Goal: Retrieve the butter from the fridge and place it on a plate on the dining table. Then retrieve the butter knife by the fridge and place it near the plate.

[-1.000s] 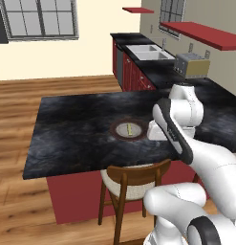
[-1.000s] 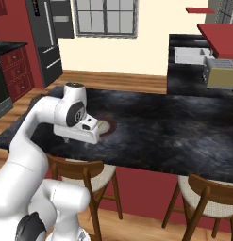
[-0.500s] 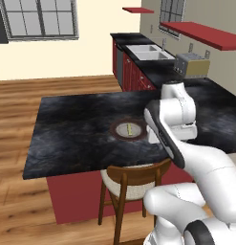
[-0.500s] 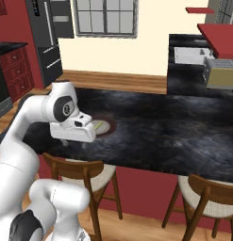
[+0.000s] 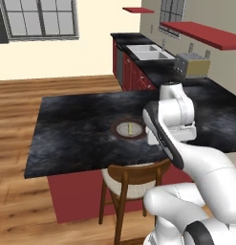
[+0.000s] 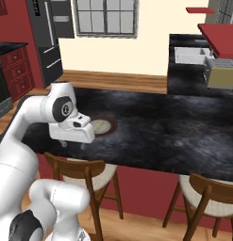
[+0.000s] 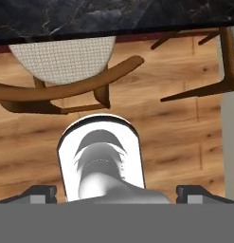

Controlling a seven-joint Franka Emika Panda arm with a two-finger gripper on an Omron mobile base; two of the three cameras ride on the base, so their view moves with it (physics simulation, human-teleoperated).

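Right, from my remote seat I read the scene like this.

Dining table [image 5: 76, 129]: long slab of black stone with grey marbling, glossy, over flat red sides; its edge runs along the top of my hand view [image 7: 113, 19].

Plate [image 5: 129, 129]: round and flat, dark brown rim, pale ring inside; it lies on the stone about midway between the table's near and far edges. From the right base camera [image 6: 102, 125] the arm's wrist covers part of it.

Butter [image 5: 130, 128]: small thin yellow stick lying inside the plate, about at its centre, much shorter than the plate is wide.

Gripper [image 7: 116, 193]: released, jaws spread wide, two small dark tips at opposite sides of the hand view with nothing between them. I see it pointing down past the table edge at the floor.

Chairs: curved brown wooden backrest with a round, pale woven seat [image 7: 61, 57], tucked under the table edge; a second one [image 6: 210, 190] further right.

Floor [image 7: 170, 142]: warm wooden planks with visible grain.

Fridge [image 6: 52, 33]: tall dark grey box with long white bar handles, well apart from the table, at the far left.

Sink [image 5: 145, 50]: pale double basin set into the black counter over red cabinets.

Toaster [image 5: 192, 64]: boxy, metallic grey and tan, on that same counter.

Butter knife: I cannot make it out.
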